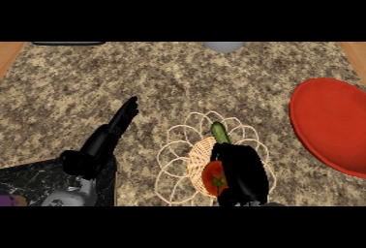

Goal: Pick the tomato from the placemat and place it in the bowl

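Note:
A red tomato (pixel 214 178) lies on a round woven placemat (pixel 184 154) with a lacy pale rim, near the view's lower middle. My right hand (pixel 243 169) sits over the mat, its fingers curled round the tomato's right side and hiding part of it. A green vegetable (pixel 220 131) pokes out just beyond the hand. The red bowl (pixel 330 123) stands at the right edge, partly cut off. My left hand (pixel 120 121) rests open on the counter to the left of the mat, fingers straight and pointing away.
A dark marbled board (pixel 28 181) lies at the lower left under my left forearm, with a purple thing (pixel 7 200) at its edge. A grey object (pixel 223 46) sits at the counter's far edge. Wooden borders show at both top corners.

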Controlling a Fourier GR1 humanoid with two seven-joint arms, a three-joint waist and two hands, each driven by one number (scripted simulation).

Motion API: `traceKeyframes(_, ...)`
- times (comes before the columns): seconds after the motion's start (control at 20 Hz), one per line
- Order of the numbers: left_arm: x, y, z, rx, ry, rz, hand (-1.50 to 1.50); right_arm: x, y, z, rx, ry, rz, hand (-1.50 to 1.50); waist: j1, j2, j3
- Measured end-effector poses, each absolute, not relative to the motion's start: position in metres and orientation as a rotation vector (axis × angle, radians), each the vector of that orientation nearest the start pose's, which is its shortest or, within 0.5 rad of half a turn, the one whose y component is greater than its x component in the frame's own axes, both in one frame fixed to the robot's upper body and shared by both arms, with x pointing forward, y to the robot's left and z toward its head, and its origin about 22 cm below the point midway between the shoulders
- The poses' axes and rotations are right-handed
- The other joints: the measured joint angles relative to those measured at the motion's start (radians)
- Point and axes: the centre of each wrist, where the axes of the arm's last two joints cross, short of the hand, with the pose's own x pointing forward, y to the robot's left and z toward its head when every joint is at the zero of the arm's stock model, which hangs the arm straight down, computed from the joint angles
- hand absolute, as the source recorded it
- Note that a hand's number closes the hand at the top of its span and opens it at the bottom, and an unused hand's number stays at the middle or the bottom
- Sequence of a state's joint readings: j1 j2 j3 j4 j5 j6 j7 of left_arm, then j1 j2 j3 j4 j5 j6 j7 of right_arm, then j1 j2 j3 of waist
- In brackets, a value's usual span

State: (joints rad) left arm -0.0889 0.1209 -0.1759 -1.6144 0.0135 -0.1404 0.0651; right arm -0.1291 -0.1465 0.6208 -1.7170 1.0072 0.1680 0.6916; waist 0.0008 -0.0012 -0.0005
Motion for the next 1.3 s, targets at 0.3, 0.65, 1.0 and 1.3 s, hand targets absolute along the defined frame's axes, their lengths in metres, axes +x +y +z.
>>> traceKeyframes(0.3,0.257,0.203,0.033,-0.175,-1.584,-0.377,0.00,0.230,-0.135,0.048,-0.765,-1.097,1.230,1.50,0.001,-0.002,0.000)
traceKeyframes(0.65,0.260,0.207,0.032,-0.167,-1.589,-0.369,0.00,0.239,-0.153,0.069,-1.003,-1.065,1.190,1.50,-0.003,-0.002,0.000)
traceKeyframes(1.0,0.261,0.201,0.031,-0.160,-1.589,-0.371,0.00,0.240,-0.160,0.135,-1.161,-1.326,0.894,1.50,-0.008,-0.002,0.000)
traceKeyframes(1.3,0.261,0.205,0.031,-0.162,-1.586,-0.369,0.00,0.236,-0.179,0.174,-1.150,-1.459,0.634,1.50,-0.005,-0.001,0.000)
